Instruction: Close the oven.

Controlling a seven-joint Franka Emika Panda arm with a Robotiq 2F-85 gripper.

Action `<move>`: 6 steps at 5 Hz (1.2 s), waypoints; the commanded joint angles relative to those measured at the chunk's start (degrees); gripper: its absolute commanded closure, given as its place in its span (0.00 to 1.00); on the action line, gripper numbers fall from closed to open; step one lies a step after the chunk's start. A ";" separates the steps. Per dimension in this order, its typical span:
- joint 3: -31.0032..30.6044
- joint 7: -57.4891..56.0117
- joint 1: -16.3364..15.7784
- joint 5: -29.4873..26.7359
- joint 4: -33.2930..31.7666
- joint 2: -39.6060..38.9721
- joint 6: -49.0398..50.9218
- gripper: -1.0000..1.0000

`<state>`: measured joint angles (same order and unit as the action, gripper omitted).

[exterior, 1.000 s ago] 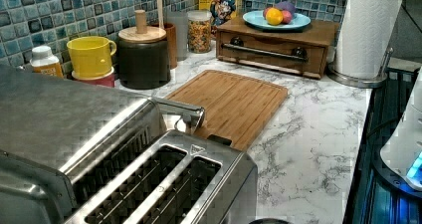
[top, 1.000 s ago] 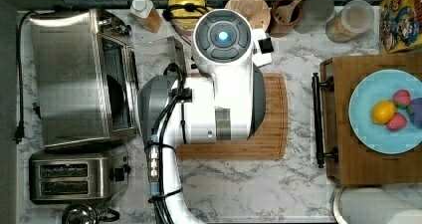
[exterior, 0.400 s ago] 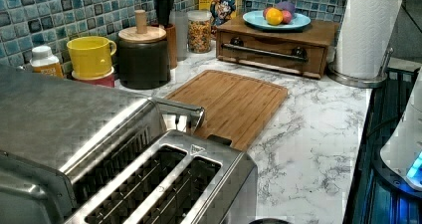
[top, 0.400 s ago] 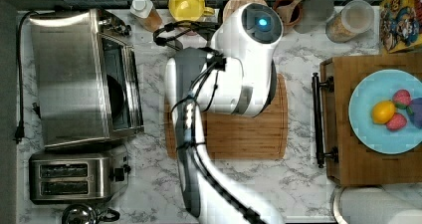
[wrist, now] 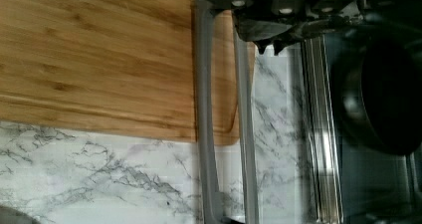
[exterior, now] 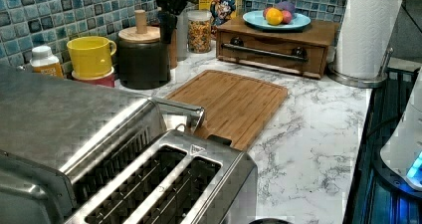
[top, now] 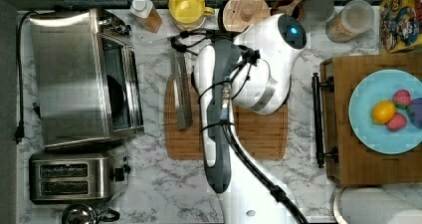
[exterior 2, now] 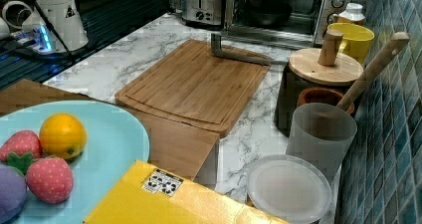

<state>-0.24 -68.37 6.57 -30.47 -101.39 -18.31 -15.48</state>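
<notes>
**Oven door down; hand near the handle's middle**

The oven (top: 74,79) stands at the top view's left on the marble worktop (top: 303,184), above the two-slot toaster (top: 69,178). Its glass door lies fully dropped, flat toward the cutting board (top: 249,134), with the steel bar handle (top: 181,92) resting over the board's edge nearest the oven. A dark pan (wrist: 383,99) sits inside the open cavity.

The hand (top: 180,41) is near the middle of the handle, away from the yellow mug (top: 188,6). Its fingers are nearly shut and grip nothing; in the wrist view their dark tips sit just above the bar with nothing evidently between them.

Judgement on the step in hand: the door must be swung up about its hinge at the oven's base.
- Contact is best made under the bar or under the door's free edge, nearer the handle's middle than its end, so the door rises without twisting.
- The lifting path should follow an arc toward the oven front, not a straight push, which could shove the oven along the worktop.
- Press until the door seats against the frame.
- The arm should stay clear of the mug and the lidded canister (top: 245,11) behind it.
</notes>
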 commanded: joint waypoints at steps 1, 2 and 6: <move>-1.95 -10.24 1.60 -5.71 1.74 -0.45 0.35 1.00; -3.12 -11.35 0.86 -5.57 1.51 -3.15 -1.61 1.00; -4.43 -7.29 3.04 -7.13 4.20 -11.89 -9.18 1.00</move>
<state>-4.01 -76.26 8.90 -35.14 -101.44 -29.91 -24.68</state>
